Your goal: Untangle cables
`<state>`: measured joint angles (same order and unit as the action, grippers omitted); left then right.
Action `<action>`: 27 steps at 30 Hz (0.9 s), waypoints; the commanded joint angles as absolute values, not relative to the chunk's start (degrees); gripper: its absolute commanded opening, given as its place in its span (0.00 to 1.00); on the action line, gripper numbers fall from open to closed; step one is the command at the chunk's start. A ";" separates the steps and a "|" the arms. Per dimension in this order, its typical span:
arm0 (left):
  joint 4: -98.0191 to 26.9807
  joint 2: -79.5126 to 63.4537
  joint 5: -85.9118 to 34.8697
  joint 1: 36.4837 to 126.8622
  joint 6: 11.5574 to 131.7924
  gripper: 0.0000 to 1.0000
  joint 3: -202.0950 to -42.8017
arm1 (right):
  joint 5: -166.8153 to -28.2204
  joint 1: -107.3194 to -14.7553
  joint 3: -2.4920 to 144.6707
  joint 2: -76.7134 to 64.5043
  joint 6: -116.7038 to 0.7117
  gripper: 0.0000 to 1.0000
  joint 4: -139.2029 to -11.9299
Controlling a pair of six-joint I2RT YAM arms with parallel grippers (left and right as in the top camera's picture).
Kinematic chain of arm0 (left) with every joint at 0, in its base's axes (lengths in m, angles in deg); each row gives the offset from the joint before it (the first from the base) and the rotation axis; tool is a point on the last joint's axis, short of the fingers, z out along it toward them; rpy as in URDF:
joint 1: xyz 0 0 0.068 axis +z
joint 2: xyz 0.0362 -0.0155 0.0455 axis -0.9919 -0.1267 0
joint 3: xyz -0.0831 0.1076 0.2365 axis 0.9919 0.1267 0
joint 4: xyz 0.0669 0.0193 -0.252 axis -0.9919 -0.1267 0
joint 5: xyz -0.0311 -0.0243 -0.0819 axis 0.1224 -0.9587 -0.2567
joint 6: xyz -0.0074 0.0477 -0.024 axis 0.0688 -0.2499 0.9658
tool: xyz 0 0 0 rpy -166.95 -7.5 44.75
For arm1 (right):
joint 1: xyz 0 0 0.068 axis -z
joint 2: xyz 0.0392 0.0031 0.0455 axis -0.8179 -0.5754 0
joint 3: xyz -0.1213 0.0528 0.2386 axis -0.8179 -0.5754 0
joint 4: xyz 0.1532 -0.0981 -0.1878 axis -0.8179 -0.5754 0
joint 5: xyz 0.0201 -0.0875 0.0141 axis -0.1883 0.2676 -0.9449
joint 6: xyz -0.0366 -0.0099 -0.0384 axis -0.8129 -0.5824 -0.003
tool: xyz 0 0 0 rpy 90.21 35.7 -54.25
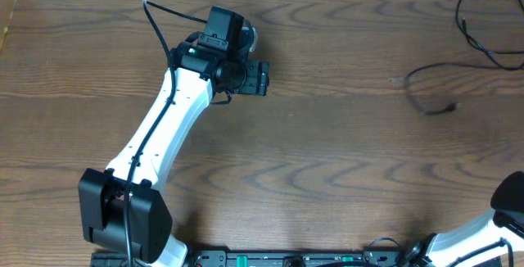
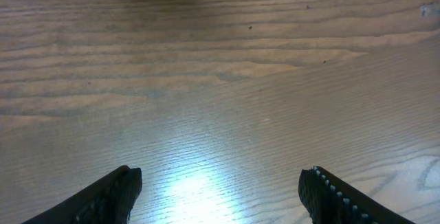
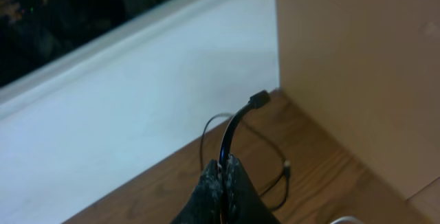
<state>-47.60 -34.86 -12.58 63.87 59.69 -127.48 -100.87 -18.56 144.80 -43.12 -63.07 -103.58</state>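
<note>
A thin black cable (image 1: 473, 39) lies loosely looped at the table's far right, and a short stretch of it with a small plug (image 1: 449, 108) curls toward the middle. In the right wrist view my right gripper (image 3: 225, 163) is shut on the black cable (image 3: 234, 131). Its plug end (image 3: 259, 99) sticks up above the fingers, and more of the cable (image 3: 278, 177) trails on the wood beyond. My left gripper (image 1: 260, 77) hovers over bare wood at the upper left. In its wrist view the left gripper (image 2: 220, 177) is open with nothing between its fingers.
The wooden table (image 1: 327, 160) ends at a white wall (image 3: 137, 107) at the back. A tan panel (image 3: 357, 66) stands at its right corner. The right arm's base (image 1: 491, 226) sits at the bottom right and the left arm's base (image 1: 123, 214) at the bottom left.
</note>
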 commanded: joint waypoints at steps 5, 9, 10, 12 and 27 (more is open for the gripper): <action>-47.79 -35.23 -12.41 64.00 60.21 0.78 -127.85 | -98.38 -17.73 146.46 -43.62 -66.43 0.01 -106.64; -47.75 -35.23 -12.41 64.00 60.21 0.79 -127.85 | -98.40 -17.90 146.38 -43.93 -66.43 0.01 -114.26; -47.75 -35.23 -12.41 64.00 60.23 0.78 -127.85 | -98.29 -18.06 146.33 -44.17 -66.45 0.01 -116.38; -47.75 -35.23 -12.41 63.98 60.23 0.79 -127.85 | -97.29 -18.38 146.05 -44.93 -66.43 0.01 -120.06; -47.79 -35.25 -12.41 63.98 60.21 0.79 -127.04 | -86.49 -25.68 138.73 -59.56 -61.78 0.01 -122.70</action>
